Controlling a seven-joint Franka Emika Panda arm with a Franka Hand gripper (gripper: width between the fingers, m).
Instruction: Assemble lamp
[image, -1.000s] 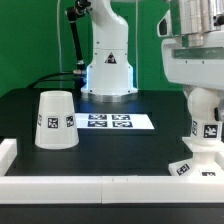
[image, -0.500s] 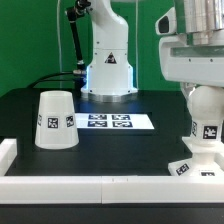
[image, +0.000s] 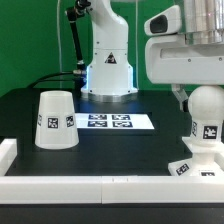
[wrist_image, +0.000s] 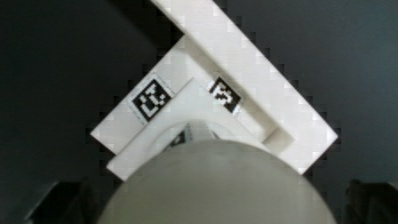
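The ball-shaped bulb (image: 205, 115) stands upright on the neck of the blocky base (image: 190, 166) at the exterior view's right. My gripper (image: 203, 98) is straight above it, open, with one dark finger (image: 179, 97) showing beside the bulb's top. In the wrist view the bulb (wrist_image: 210, 185) fills the foreground over the tagged base (wrist_image: 187, 105). The fingers (wrist_image: 64, 200) stand at either side with dark gaps to the bulb. The tapered shade (image: 55, 120) stands mouth down at the exterior view's left, far from the gripper.
The marker board (image: 108, 122) lies flat in the middle of the black table. A white rim (image: 90, 186) runs along the table's front and left edges. The arm's own pedestal (image: 107, 68) stands at the back.
The hand has turned about its vertical axis above the bulb and now shows its broad side. The bulb, base and shade have not moved.
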